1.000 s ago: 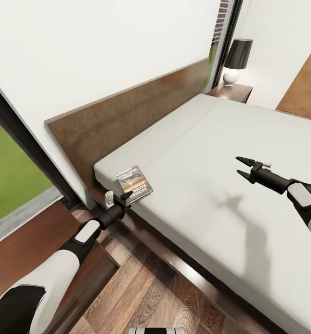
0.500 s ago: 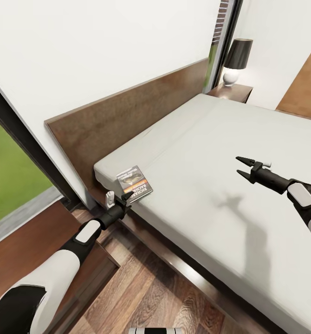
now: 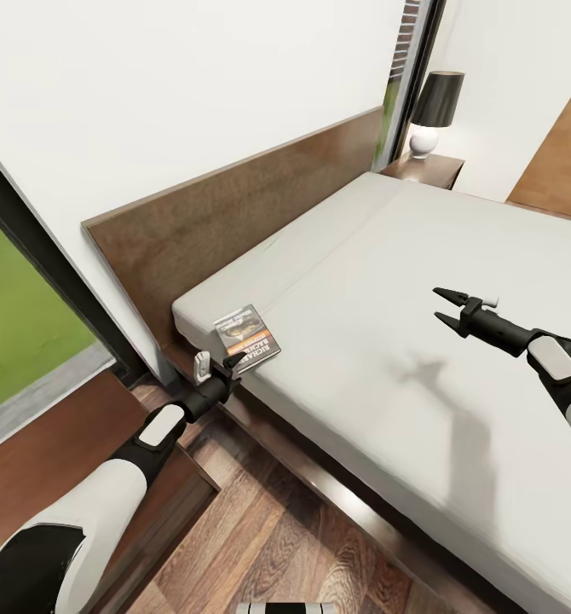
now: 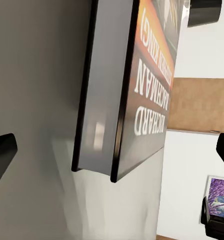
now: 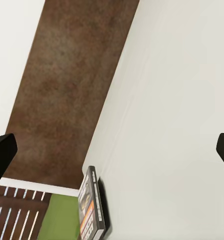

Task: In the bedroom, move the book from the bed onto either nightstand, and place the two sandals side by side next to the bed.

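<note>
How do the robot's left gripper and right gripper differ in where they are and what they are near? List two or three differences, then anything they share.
The left gripper sits low at the corner of the bed, right at the book; the right gripper hovers above bare mattress, far from the book. The left gripper brackets the book's edge without closing on it; the right gripper has nothing between its fingers. Shared: both are black, two-fingered and open.

Looking down across the off-white mattress (image 5: 167, 115) toward the dark wood headboard (image 5: 66, 90); book (image 5: 91, 210) lying flat near the mattress edge, black fingertips (image 5: 1, 152) spread wide apart.
</note>
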Tool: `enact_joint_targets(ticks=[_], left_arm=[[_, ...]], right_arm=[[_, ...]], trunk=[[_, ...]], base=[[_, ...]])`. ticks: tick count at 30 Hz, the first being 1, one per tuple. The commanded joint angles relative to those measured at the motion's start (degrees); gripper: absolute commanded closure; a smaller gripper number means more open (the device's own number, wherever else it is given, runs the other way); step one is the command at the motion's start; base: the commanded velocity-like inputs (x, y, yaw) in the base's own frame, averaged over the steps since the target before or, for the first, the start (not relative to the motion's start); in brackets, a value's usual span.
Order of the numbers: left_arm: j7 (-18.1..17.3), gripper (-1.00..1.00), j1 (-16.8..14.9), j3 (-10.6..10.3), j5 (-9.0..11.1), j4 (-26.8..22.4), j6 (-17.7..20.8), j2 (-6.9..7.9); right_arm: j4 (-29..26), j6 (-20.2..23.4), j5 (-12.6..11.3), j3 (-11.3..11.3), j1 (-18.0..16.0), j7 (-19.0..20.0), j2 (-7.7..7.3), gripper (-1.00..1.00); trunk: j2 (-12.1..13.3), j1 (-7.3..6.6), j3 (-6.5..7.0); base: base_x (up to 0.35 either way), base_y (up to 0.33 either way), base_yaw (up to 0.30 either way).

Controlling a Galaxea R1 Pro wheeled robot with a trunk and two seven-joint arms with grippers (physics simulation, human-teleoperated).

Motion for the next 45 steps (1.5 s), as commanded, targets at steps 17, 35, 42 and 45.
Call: enact_joint_targets(ticks=[17,35,42,45], left_arm=[[0.01,-1.00,-0.03,-0.16,0.48,0.03,0.21,-0.03],[0.17,-1.00,-0.03,-0.14,0.45,0.03,0.13,-0.04],[0.19,-1.00,-0.03,-0.14,0.40,0.03,0.13,-0.04],[0.19,-1.00,-0.03,-0.14,0.40,0.03,0.12,-0.04]], right_arm=[[0.04,0.19,-0.54,0.46,-0.05,0.23,-0.07,-1.00],[0.04,0.20,-0.60,0.39,-0.05,0.29,-0.07,-1.00],[0.04,0.18,-0.54,0.39,-0.05,0.29,-0.07,-1.00],[0.04,0.18,-0.53,0.40,-0.05,0.29,-0.07,-1.00]], trunk=[[-0.02,-0.01,-0.04],[-0.02,-0.01,-0.04],[-0.02,-0.01,-0.04],[-0.02,-0.01,-0.04]], base=[[0.000,0.000,0.000],[0.000,0.000,0.000],[0.000,0.000,0.000],[0.000,0.000,0.000]])
